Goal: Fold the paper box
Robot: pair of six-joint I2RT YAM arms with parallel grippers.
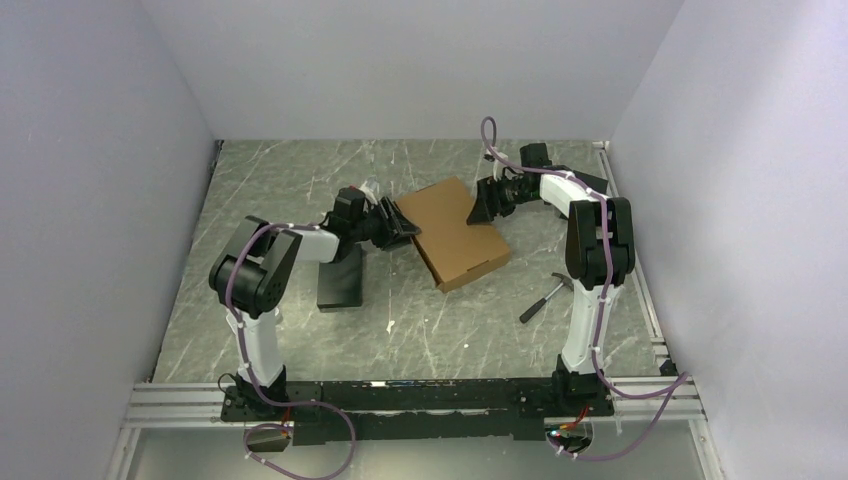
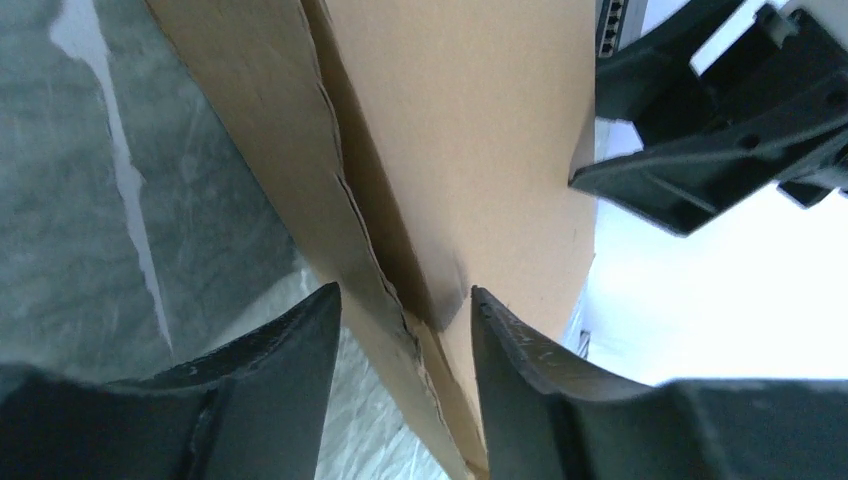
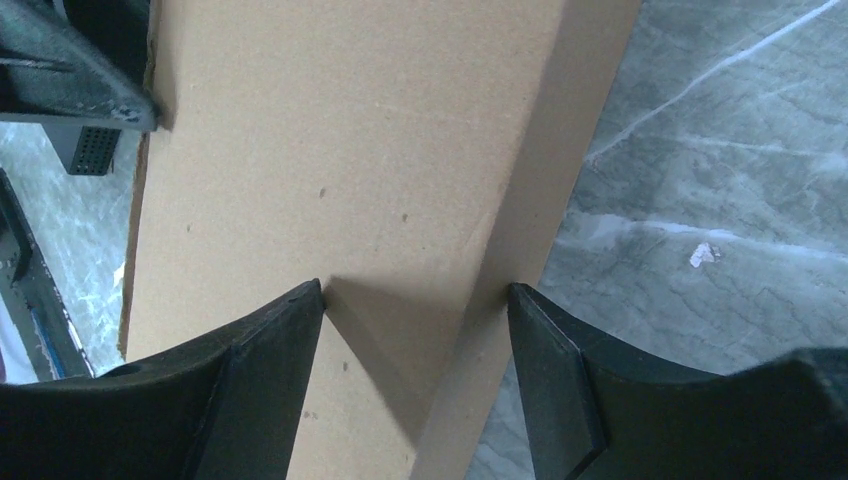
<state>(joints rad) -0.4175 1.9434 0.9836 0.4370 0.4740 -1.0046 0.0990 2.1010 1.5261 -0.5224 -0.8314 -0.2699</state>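
One paper box [image 1: 455,232], smooth brown corrugated cardboard, lies closed and flat at the centre of the green marbled table [image 1: 300,180]. At its 9 o'clock the left gripper [image 1: 408,232] brackets a frayed edge seen only from its wrist; whether it grips is unclear. At 1 o'clock the right gripper [image 1: 478,212] straddles an edge, spread wide. White walls [image 1: 400,60] surround the table.

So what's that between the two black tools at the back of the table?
The paper box. In the top view it lies between the left tool and the right tool, each at one of its edges.
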